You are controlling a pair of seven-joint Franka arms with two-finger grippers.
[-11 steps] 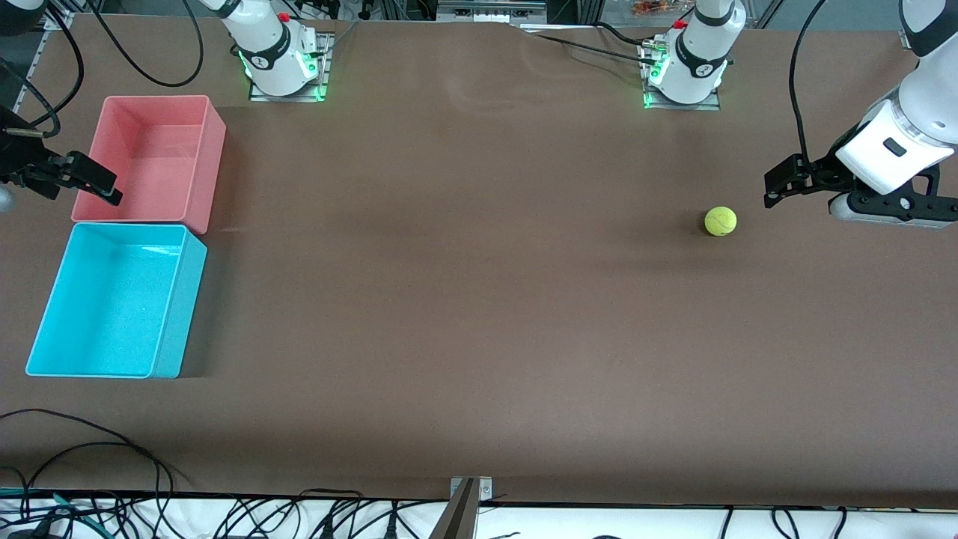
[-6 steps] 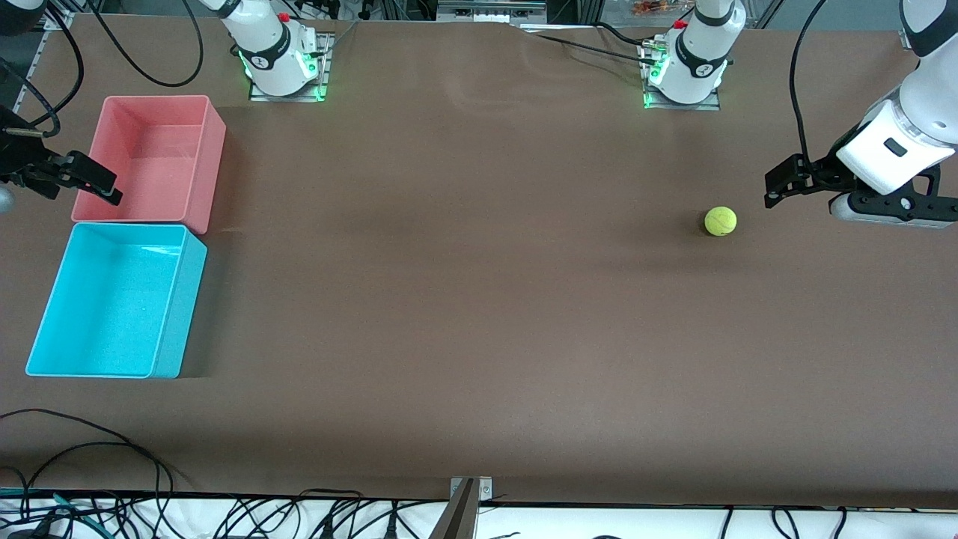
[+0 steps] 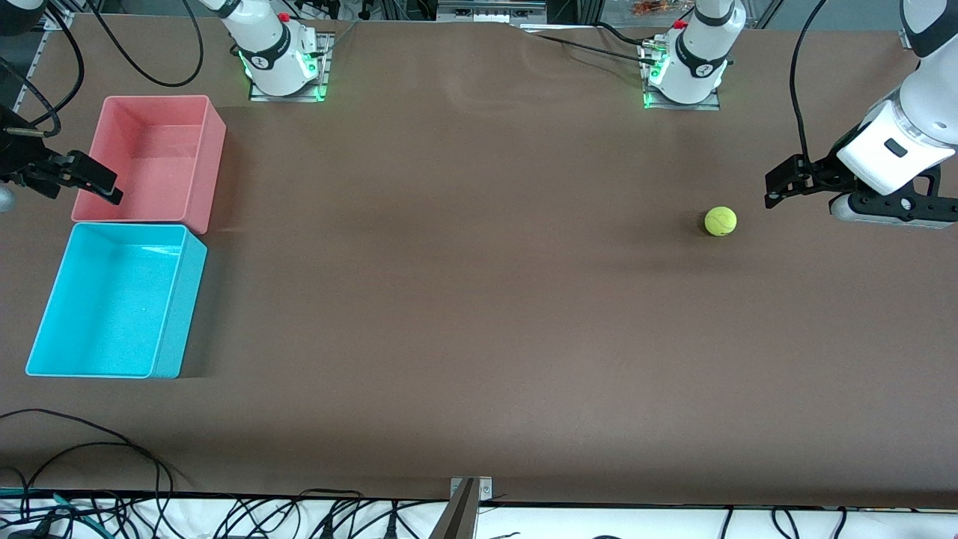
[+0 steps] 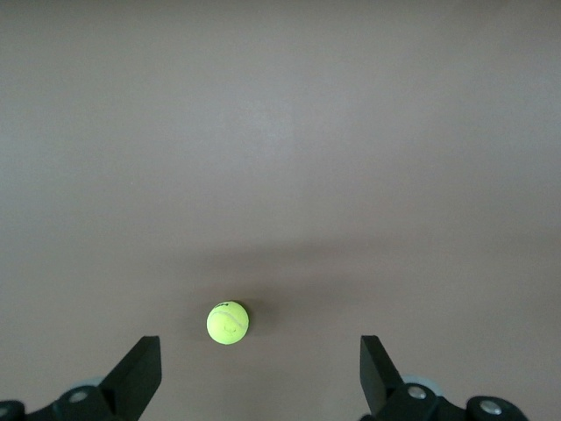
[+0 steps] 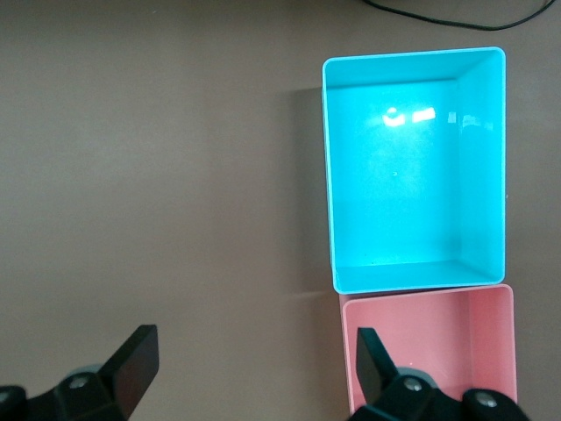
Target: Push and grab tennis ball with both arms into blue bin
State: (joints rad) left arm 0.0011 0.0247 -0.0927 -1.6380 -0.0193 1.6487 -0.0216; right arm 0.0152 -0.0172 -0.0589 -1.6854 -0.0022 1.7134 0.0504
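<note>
We saw a wide brown table (image 3: 479, 299) from a high camera facing two white robot arms, whose bases stood along its upper edge. The tennis ball (image 3: 720, 221), small and yellow-green, lay on the bare table toward the left arm's end, touching nothing. The left tool (image 3: 778, 183) hung in the air over the table just beside the ball, toward the table's edge at that end, and it held nothing. In the left wrist view its two black fingers (image 4: 140, 373) stood wide apart, with the ball (image 4: 227, 323) resting on the table ahead of them, closer to one finger than to the other. The blue bin (image 3: 52, 296) sat well apart from the ball, at the right arm's end of the table, with nothing inside it. A pink bin (image 3: 213, 123) stood touching it, or nearly so, on the side farther from the front camera, and it also held nothing. The right tool (image 3: 93, 180) hovered over the edge of the pink bin, at the outer end of the table. In the right wrist view its fingers (image 5: 136, 360) were spread wide apart and held nothing, and we looked down past them onto the blue bin (image 5: 329, 175) and part of the pink bin (image 5: 491, 303). Loose black cables (image 3: 90, 449) trailed along the table edge nearest the front camera.
</note>
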